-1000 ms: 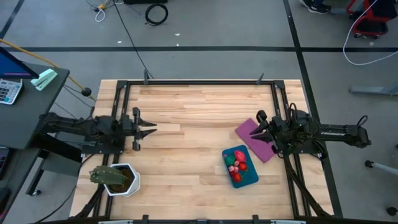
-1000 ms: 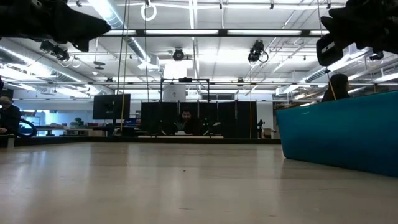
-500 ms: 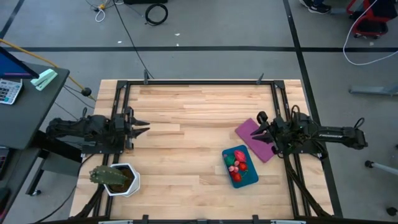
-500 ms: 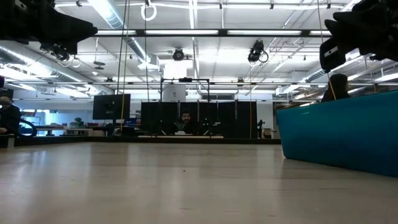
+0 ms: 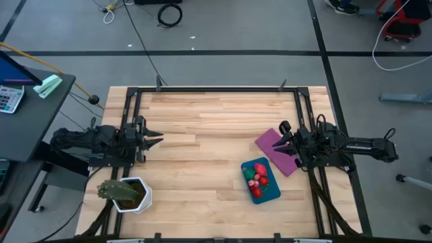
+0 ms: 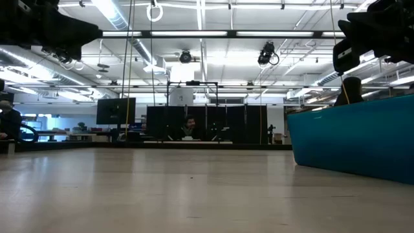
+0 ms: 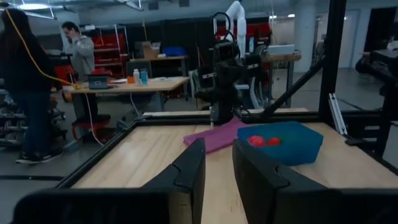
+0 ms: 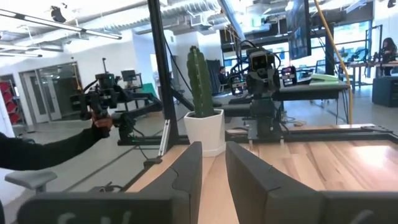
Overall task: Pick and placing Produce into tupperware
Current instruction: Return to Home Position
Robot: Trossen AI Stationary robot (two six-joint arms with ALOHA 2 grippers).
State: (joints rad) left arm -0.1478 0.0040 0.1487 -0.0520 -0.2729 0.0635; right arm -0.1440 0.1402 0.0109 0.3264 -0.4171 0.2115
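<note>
Field notes, table from above.

- The tupperware (image 5: 273, 194) is seen on the right half of the table (image 5: 202, 169), toward its front edge. Its long axis is set at a slant, running roughly front to back.
- The produce (image 5: 257, 177) is found inside it: red and pink pieces with one green piece among them. No piece is spotted outside the container in the high view.
- A purple sheet (image 5: 273, 143) is laid just beside the container's far end. Whether the two touch cannot be told.
- The right gripper (image 5: 283, 140) is held above the sheet's outer edge. The container lies inward of it and toward the front edge, near. In the wrist view its fingers are parted by a narrow gap only, and nothing is gripped.
- The left gripper (image 5: 154, 140) is parked at the left frame, well apart from the container, which lies clear across the table. Its fingers are likewise narrowly parted and empty.
- A potted plant (image 5: 125, 194) is kept at the front left corner, out of both arms' way.

Judgement: the sorting appears finished, and both arms are taken to be close to their rest poses. Were anything more to be reached in the container, the right arm is by far the nearer.
</note>
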